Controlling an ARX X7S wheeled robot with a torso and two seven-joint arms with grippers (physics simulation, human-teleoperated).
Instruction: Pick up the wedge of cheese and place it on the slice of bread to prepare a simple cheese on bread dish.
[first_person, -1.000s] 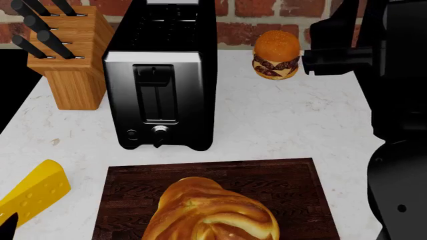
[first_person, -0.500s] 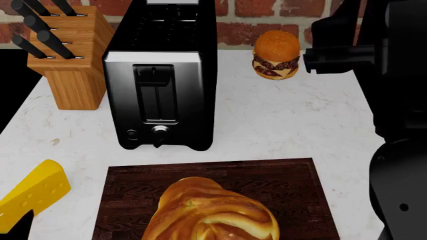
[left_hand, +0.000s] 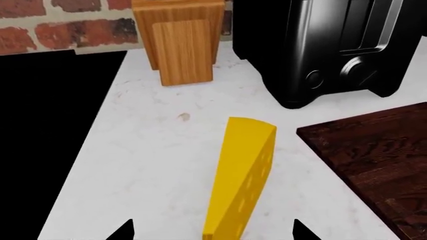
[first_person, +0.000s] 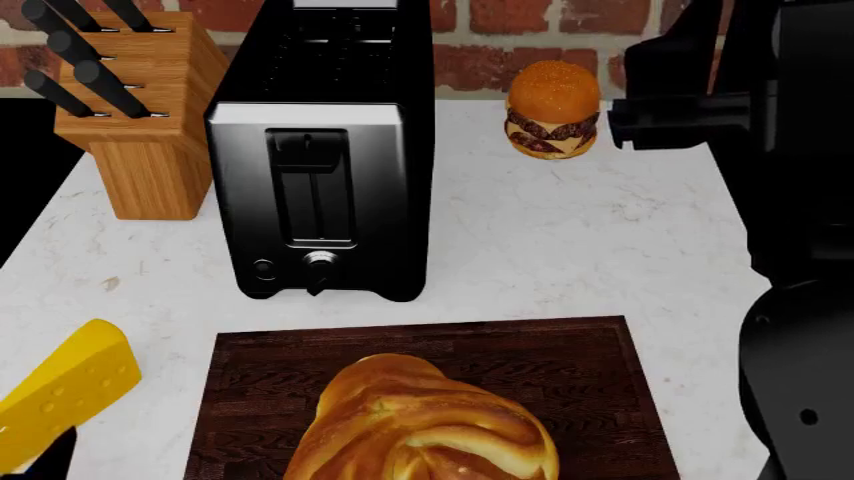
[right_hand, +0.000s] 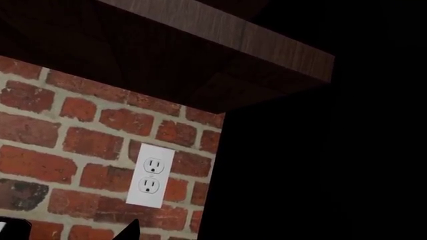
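1. My left gripper (left_hand: 210, 231) is spread wide: in the left wrist view its two dark fingertips (left_hand: 123, 231) show at the frame's lower edge, well apart, with nothing pinched between them.
2. The wedge of cheese (left_hand: 243, 172) lies straight ahead of that gripper, its narrow end reaching in between the fingertips and its rounded rind end pointing away. It stands on a thin edge on the white counter (left_hand: 160, 155), touching neither finger as far as I can see.
3. Past the cheese and off to one side is the dark cutting board (first_person: 561, 360), where the slice of bread (first_person: 420, 425) rests; beyond them stand the toaster (first_person: 327, 150) and the knife block (first_person: 134, 110).
4. My right gripper (right_hand: 127, 231) faces the brick wall and an outlet (right_hand: 150, 175); I cannot tell how its jaws stand.
5. I judge this to be the approach to the pick. Next I should ease forward until the fingers flank the wedge's flat faces, then close.
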